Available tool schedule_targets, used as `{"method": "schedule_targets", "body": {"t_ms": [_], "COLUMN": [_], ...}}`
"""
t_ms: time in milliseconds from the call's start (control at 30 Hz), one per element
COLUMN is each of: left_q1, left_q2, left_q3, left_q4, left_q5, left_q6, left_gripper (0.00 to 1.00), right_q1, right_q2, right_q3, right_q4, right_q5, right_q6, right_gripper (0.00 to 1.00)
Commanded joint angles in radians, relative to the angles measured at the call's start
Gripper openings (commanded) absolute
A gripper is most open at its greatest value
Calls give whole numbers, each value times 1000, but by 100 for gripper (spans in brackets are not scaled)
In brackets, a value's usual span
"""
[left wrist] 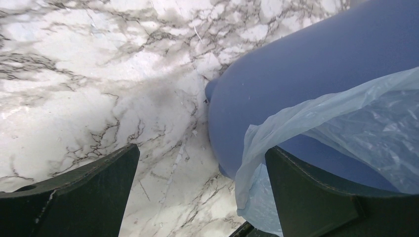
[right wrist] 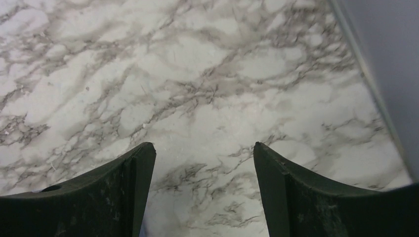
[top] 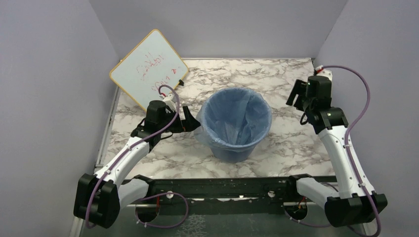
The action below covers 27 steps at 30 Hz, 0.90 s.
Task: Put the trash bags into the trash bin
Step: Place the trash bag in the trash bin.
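Left gripper (top: 190, 120): released, jaws wide, low beside the left wall of the bin (top: 232, 152); loose hem of the bag (left wrist: 346, 123) hanging just by one finger, ungripped. Right gripper (top: 295, 97): released, jaws apart, nothing between, over bare surface (top: 291, 148) well right of the bin, near the far right corner. Bag: inside the bin as a liner, top edge folded out over the rim. Whiteboard (top: 148, 69): propped at far left, red writing.

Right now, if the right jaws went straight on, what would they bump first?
The right gripper points down at the marble table, so it would probably meet the marble first; nothing shows between its open jaws, though depth is unclear.
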Motion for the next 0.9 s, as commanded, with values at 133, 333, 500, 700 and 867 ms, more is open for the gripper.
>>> {"method": "schedule_targets", "body": {"t_ms": [133,333,500,700,867], "left_q1": [-2,-2,-2,-2,-3], "left_q2": [-119,-281,-366,-295,-113], "left_q3": [-27,-72,-93,-82,-49], "left_q4": [-81,-162,-184,-118,-25], "left_q5": [-174,-409,-441,-128,205], "left_q6": [-60,-180,-178,-87,-62], "left_gripper": [99,99,99,99,98], "right_q1": [-102,-102,-101,-102,-101], "right_q2": [-190,-482,-572,-615,-592], "right_q3": [-428,-576,-662,-751,-804], "right_q4": [198,98,131,61,159], "right_q5": [-475,-416,-800,-874,-1040], "right_q6": [326,327,442,418,412], "right_gripper": [82,87,87,87,87]}}
